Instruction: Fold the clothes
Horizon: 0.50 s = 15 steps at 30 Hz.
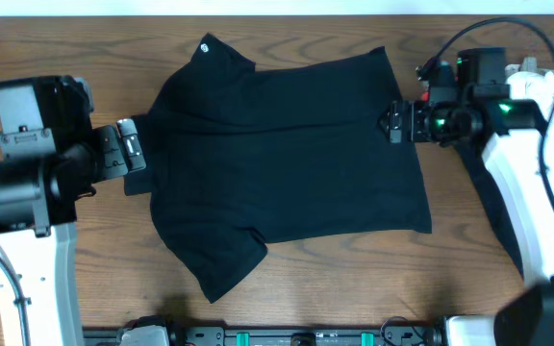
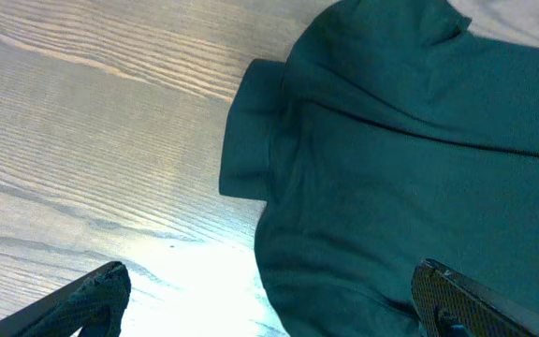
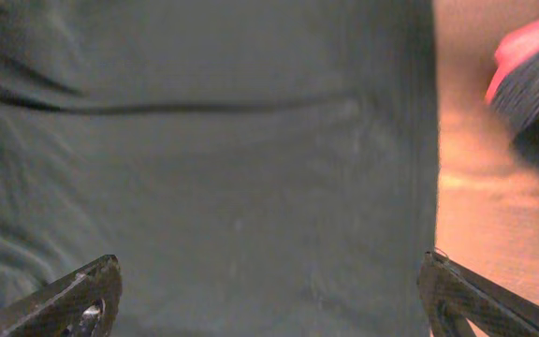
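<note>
The black T-shirt [image 1: 287,154] is lying flat in the middle of the wooden table [image 1: 113,279], its white sleeve logo [image 1: 206,47] showing at the far edge. The left gripper [image 1: 133,149] is hanging wide open at the neck, holding nothing; the right gripper [image 1: 392,125] is gaping open over the opposite edge.

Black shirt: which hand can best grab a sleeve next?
Left. The open left hand hovers at the neck; the open right hand sits at the far edge of the shirt, away from both sleeves.

One black T-shirt [image 1: 287,154]; one red-edged garment [image 3: 531,80]; two end effectors [image 1: 128,146] [image 1: 392,123].
</note>
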### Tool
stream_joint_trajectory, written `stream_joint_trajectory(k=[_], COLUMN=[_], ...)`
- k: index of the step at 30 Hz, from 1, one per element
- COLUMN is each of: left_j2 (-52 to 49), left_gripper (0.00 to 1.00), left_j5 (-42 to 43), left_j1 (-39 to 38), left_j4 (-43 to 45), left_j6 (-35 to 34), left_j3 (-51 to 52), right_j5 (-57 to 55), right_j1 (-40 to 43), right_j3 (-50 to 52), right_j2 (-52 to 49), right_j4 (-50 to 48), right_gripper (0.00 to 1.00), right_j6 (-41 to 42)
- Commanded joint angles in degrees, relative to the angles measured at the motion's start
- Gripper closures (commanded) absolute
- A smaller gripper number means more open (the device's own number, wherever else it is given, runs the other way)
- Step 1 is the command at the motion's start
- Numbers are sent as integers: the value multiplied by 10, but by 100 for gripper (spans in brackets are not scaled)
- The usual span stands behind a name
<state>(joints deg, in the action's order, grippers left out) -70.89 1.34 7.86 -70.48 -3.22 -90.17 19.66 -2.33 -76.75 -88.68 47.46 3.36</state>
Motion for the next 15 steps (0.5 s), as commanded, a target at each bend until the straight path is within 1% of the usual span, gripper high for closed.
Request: stream_joint_trajectory(k=[1, 15], left_j2=[7, 5], left_gripper=[2, 2], left_j5=[4, 8], left_j1=[1, 1], left_j4=[-2, -2], left_j6=[-7, -12], left_j3=[-9, -9], right_j5=[2, 2], right_j1=[-1, -1], right_j3=[-1, -1], right_j2=[23, 24], right_j4=[-3, -1], right_gripper=[1, 1], right_j6=[-6, -7])
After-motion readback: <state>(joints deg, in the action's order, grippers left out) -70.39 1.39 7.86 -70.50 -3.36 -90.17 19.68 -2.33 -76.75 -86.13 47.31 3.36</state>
